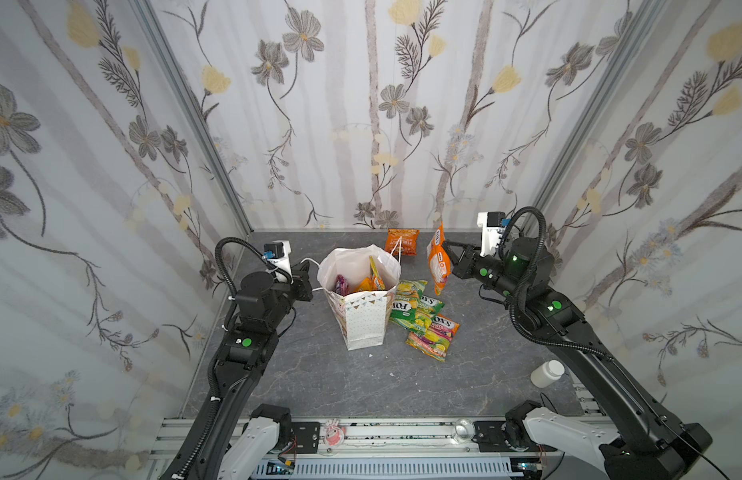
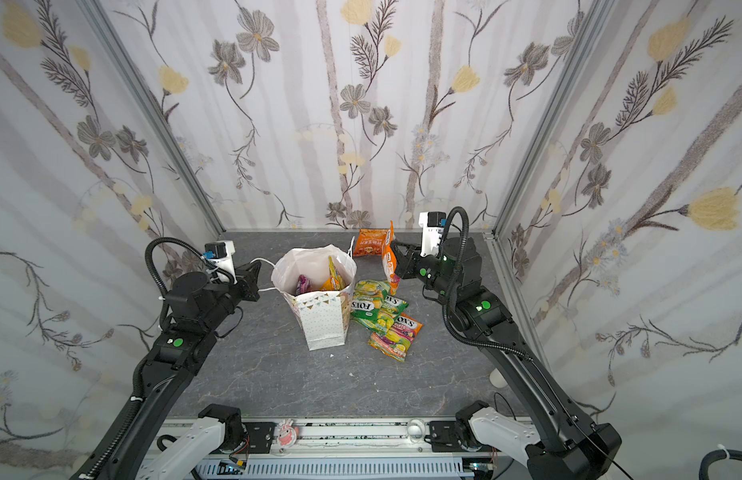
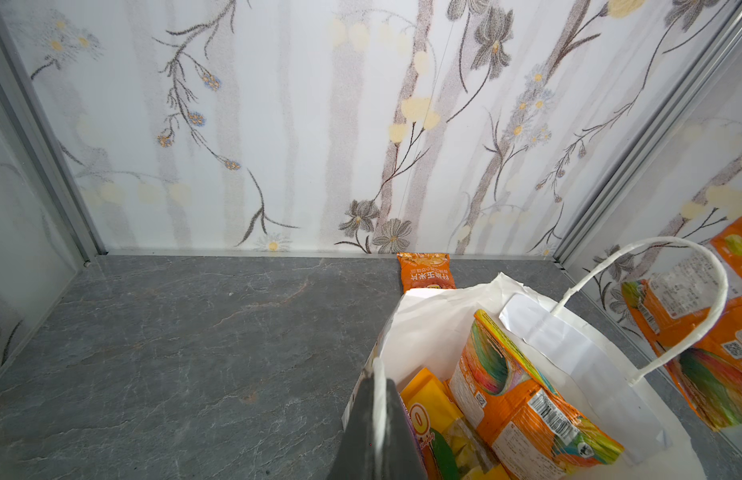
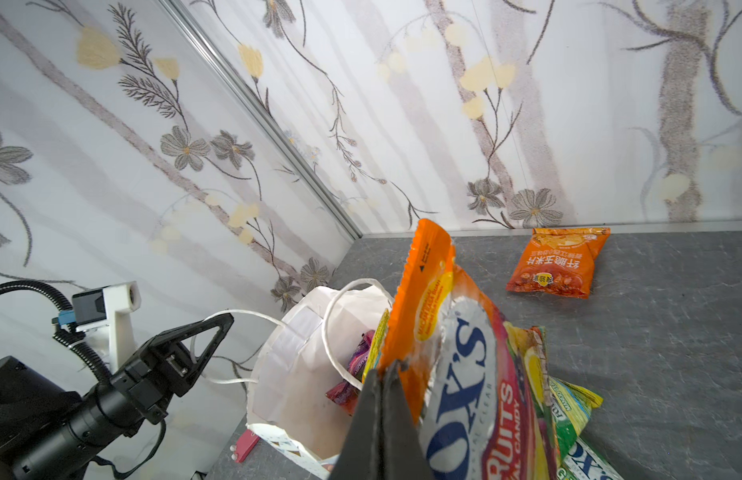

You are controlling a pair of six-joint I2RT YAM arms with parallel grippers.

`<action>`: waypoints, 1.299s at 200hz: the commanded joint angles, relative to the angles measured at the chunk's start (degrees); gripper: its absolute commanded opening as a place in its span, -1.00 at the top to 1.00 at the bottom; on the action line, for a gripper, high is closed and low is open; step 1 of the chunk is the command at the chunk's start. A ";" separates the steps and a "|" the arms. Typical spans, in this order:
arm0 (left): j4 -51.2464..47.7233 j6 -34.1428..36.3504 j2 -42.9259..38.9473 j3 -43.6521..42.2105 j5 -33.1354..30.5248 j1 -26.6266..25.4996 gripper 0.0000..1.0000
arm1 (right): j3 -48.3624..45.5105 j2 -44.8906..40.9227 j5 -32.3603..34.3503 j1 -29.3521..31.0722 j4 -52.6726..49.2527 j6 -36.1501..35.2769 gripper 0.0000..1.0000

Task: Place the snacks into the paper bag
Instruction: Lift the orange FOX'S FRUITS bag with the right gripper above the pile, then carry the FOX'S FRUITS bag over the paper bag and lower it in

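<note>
The white paper bag [image 1: 363, 322] [image 2: 323, 322] stands open mid-table. My left gripper [image 1: 308, 272] [image 3: 379, 401] is shut on its white cord handle [image 3: 379, 386], at the bag's left side. Inside lie a purple-pink packet [image 1: 341, 284] and orange-yellow packets [image 3: 523, 407]. My right gripper [image 1: 445, 247] [image 4: 388, 372] is shut on an orange FOX'S packet [image 1: 438, 266] [image 4: 465, 357], which hangs in the air just right of the bag's mouth. Green-yellow FOX'S packets [image 1: 406, 305] and another [image 1: 433, 336] lie by the bag's right side. An orange packet [image 1: 402, 242] lies at the back wall.
A white bottle [image 1: 548, 372] lies near the right front edge. On the front rail sit a small red-pink object [image 1: 332, 433] and a clear round piece [image 1: 463, 430]. A small red flat piece [image 4: 247, 444] lies near the left wall. Patterned walls enclose three sides.
</note>
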 commanded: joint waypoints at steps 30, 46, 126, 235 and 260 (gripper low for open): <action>2.08 -0.08 -0.19 -0.03 0.72 0.05 1.00 | 5.88 2.47 -0.48 2.85 2.89 -2.25 1.00; 2.08 -0.17 -0.23 -0.10 0.76 0.04 1.00 | 7.49 3.52 -0.27 3.95 2.70 -2.67 1.00; 2.34 -0.21 -0.84 -0.27 1.01 0.04 1.00 | 17.20 8.91 0.67 8.09 1.45 -5.08 1.00; 2.60 -0.71 -0.93 -0.37 1.28 0.06 1.00 | 33.58 17.82 -0.63 12.80 -1.34 -7.61 1.00; 2.60 -0.65 -0.94 -0.39 1.29 0.05 1.00 | 35.89 19.58 -0.72 13.97 -1.85 -8.18 1.00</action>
